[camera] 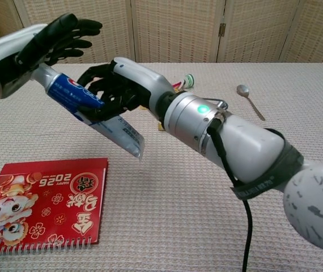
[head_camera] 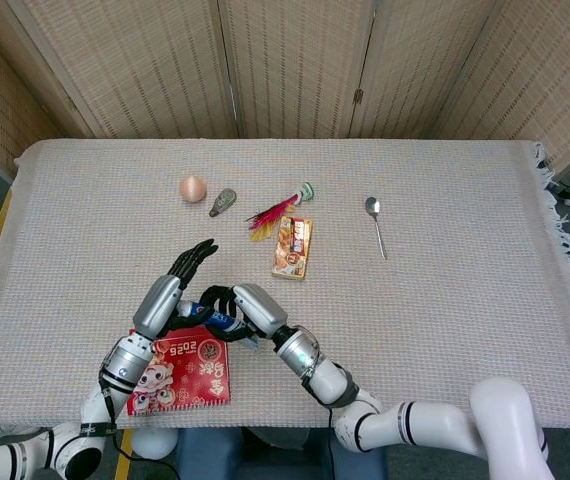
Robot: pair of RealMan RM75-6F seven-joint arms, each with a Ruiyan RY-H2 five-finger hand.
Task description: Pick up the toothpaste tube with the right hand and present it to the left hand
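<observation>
The toothpaste tube (camera: 75, 97) is blue and white and hangs tilted above the table, its flat crimped end pointing down and right. My right hand (camera: 119, 86) grips it around the middle. The cap end reaches my left hand (camera: 39, 46), whose fingers are stretched out and apart above it; only the tip of the cap is hidden behind that palm. In the head view the left hand (head_camera: 172, 289) and right hand (head_camera: 237, 304) meet near the table's front edge, with the tube (head_camera: 212, 322) between them.
A red spiral notebook (camera: 42, 204) lies flat below the hands at the front left. Farther back lie a spoon (head_camera: 375, 224), a snack packet (head_camera: 293, 247), a feathered shuttlecock (head_camera: 277, 209), a small grey-green object (head_camera: 223, 202) and a peach ball (head_camera: 193, 188).
</observation>
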